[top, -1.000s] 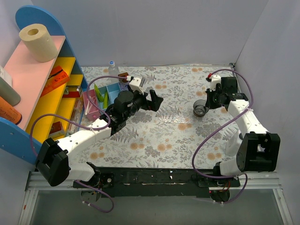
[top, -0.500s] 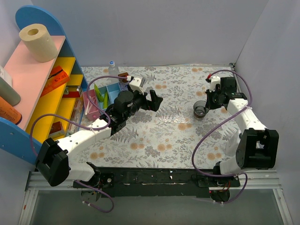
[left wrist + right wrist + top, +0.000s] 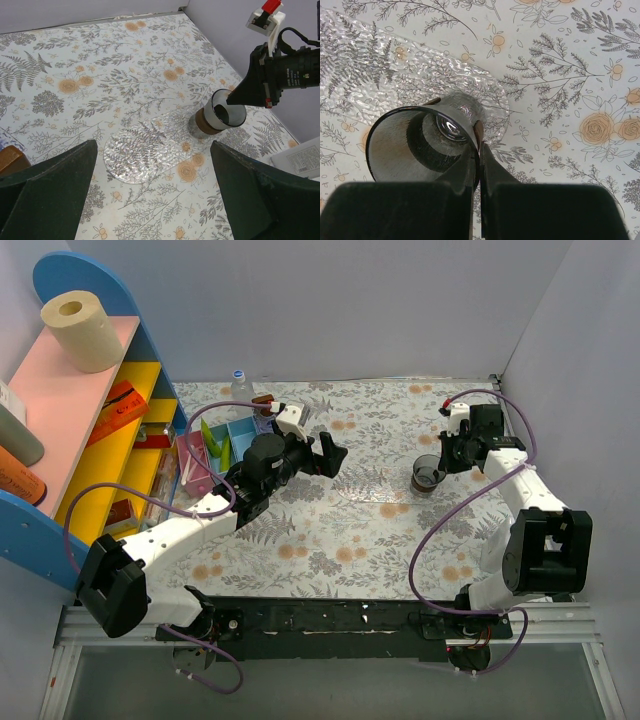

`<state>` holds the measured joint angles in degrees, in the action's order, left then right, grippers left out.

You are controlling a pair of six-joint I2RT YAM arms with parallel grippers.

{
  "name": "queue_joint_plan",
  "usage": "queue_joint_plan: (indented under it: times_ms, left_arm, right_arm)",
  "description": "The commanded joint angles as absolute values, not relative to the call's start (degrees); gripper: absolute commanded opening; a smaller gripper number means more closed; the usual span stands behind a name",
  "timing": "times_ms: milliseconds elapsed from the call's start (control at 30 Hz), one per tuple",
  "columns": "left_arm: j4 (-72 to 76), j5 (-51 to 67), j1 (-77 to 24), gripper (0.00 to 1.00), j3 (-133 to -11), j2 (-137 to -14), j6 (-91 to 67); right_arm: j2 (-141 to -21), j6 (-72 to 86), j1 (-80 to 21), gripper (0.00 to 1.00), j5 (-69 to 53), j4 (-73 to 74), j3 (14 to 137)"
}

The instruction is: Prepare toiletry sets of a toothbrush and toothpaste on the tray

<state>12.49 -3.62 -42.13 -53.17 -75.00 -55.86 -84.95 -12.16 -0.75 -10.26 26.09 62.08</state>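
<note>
My right gripper (image 3: pixel 440 464) is shut on the rim of a dark cup with a brown band (image 3: pixel 427 476), one finger inside it and one outside (image 3: pixel 479 145). The cup (image 3: pixel 420 145) stands tilted at the edge of the clear tray (image 3: pixel 395 75). My left gripper (image 3: pixel 331 457) is open and empty, held above the table. Its wrist view shows the tray (image 3: pixel 135 150) below and between its fingers (image 3: pixel 152 150), with the cup (image 3: pixel 220 117) at the tray's right end. Two yellow-green toothpaste tubes (image 3: pixel 215 440) stand in the blue compartment box. I cannot make out the toothbrush.
A blue compartment box (image 3: pixel 240 430) with a pink section (image 3: pixel 195 465) stands at the back left. A shelf unit (image 3: pixel 90 430) with a paper roll (image 3: pixel 80 332) fills the left side. A small bottle (image 3: pixel 239 382) stands by the back wall. A white packet (image 3: pixel 300 157) lies near the right wall.
My right forearm has shifted slightly while the cup stays in about the same place. The left arm has not moved.
</note>
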Motion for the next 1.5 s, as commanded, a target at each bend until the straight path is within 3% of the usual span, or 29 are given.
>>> queue_joint_plan:
  times_ms: [0, 900, 1133, 1467]
  left_arm:
    - [12.8, -3.7, -42.3, 0.98, -53.3, -73.6, -54.9]
    - [12.8, -2.8, -42.5, 0.98, -53.3, -73.9, -55.4]
    - [12.8, -2.8, -42.5, 0.98, -53.3, -74.1, -55.4]
    - [12.7, -2.8, -42.9, 0.98, -53.3, -74.4, -55.4]
  right_arm:
    - [-86.0, -11.9, -0.6, 0.01, -9.9, 24.3, 64.2]
    - [-87.1, -11.4, -0.5, 0.01, -4.0, 25.9, 65.3]
    - [-86.7, -10.8, -0.6, 0.28, -4.0, 25.5, 65.1]
    - [-85.4, -10.1, -0.6, 0.45, -5.9, 24.3, 64.9]
